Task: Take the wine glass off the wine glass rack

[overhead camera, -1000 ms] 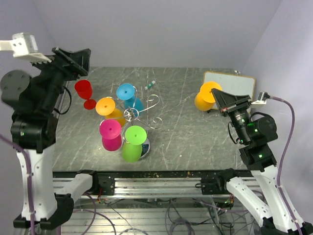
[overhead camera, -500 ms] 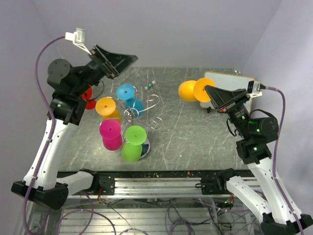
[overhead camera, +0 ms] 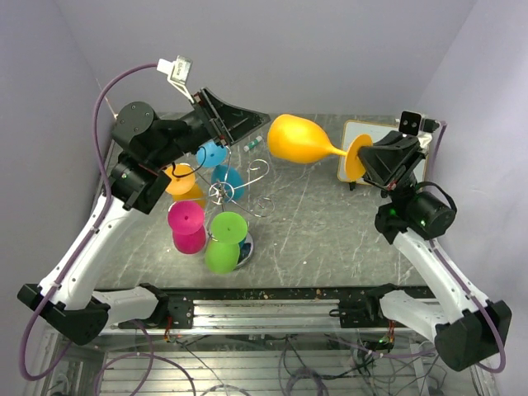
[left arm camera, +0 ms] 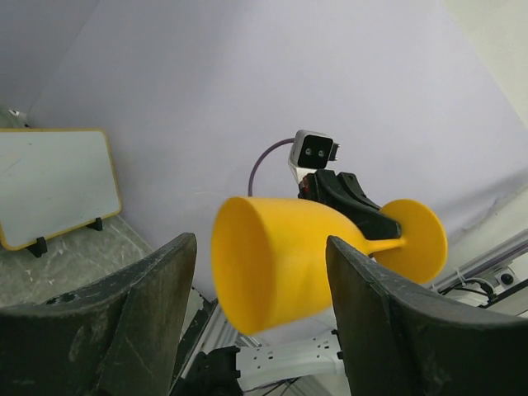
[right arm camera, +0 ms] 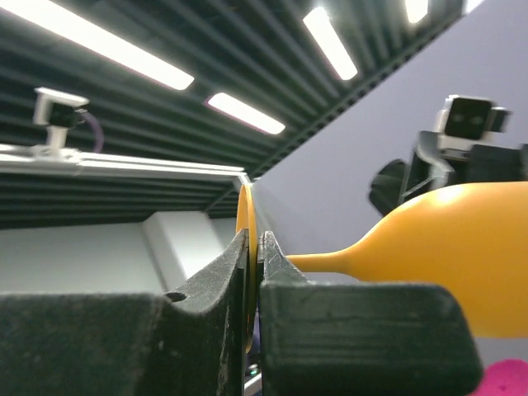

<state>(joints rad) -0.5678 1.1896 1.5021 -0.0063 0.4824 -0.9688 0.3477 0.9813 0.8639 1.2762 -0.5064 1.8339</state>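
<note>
My right gripper (overhead camera: pixel 369 158) is shut on the round foot of an orange wine glass (overhead camera: pixel 299 139). The glass is held sideways in the air above the table, bowl pointing left. In the right wrist view the fingertips (right arm camera: pixel 247 256) pinch the thin foot disc (right arm camera: pixel 245 216), with stem and bowl (right arm camera: pixel 462 247) running right. My left gripper (overhead camera: pixel 257 124) is raised and open just left of the bowl's mouth. Its wrist view shows the bowl (left arm camera: pixel 272 264) ahead, between the spread fingers (left arm camera: pixel 140 322). The chrome wine glass rack (overhead camera: pixel 221 191) stands left of centre, apart from both grippers.
On the rack hang a blue (overhead camera: pixel 213 154), an orange (overhead camera: pixel 178 179), a pink (overhead camera: pixel 186 219) and a green glass (overhead camera: pixel 228 227). A small whiteboard (overhead camera: pixel 392 136) leans at the back right, and a small marker (overhead camera: pixel 253 143) lies behind the rack.
My right arm has lifted the orange glass up and leftward, tipping it sideways. My left arm has swung from the far left to the middle, toward the bowl.
</note>
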